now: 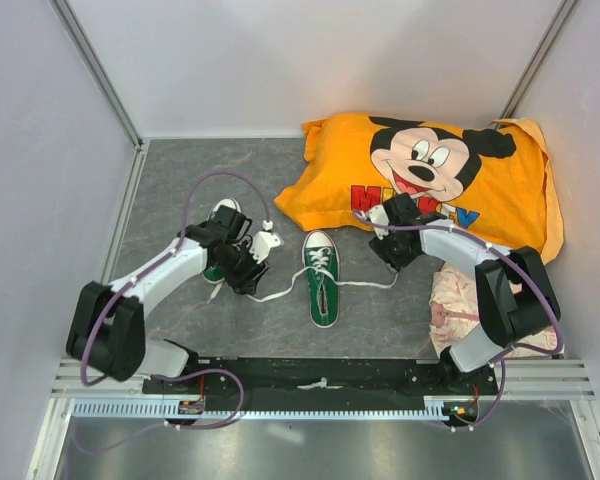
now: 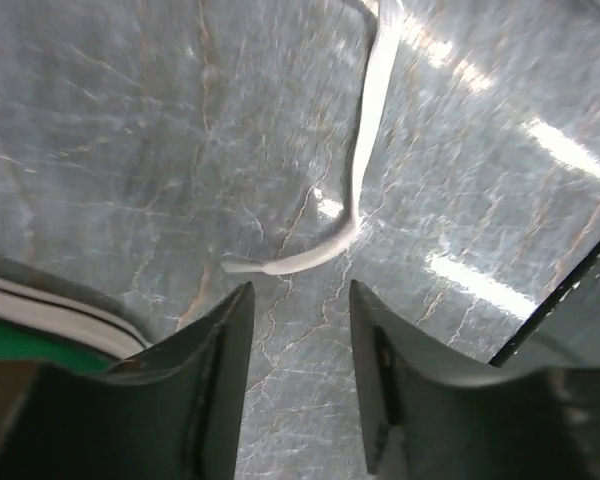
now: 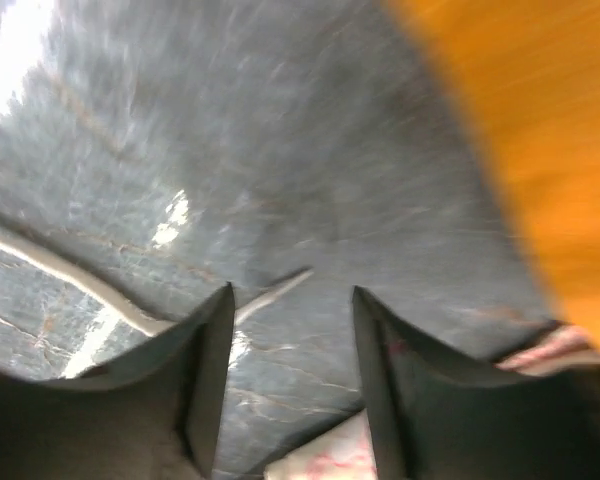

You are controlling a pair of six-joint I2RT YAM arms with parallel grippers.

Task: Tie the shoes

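Note:
One green sneaker (image 1: 322,278) lies in the middle of the table, toe cap pointing away. Its white laces run out left (image 1: 275,295) and right (image 1: 375,284). The second green sneaker (image 1: 220,240) is partly hidden under my left arm; its white sole shows in the left wrist view (image 2: 50,320). My left gripper (image 1: 252,275) is open and low over the table, with a lace end (image 2: 310,255) just beyond it (image 2: 300,290). My right gripper (image 1: 390,255) is open and empty, with a lace tip (image 3: 280,285) by its left finger (image 3: 292,292).
An orange Mickey Mouse cloth (image 1: 430,170) lies at the back right, close behind my right gripper; it also shows in the right wrist view (image 3: 520,130). A pink and white cloth (image 1: 455,300) sits at the right near edge. Walls enclose the grey table (image 1: 180,190).

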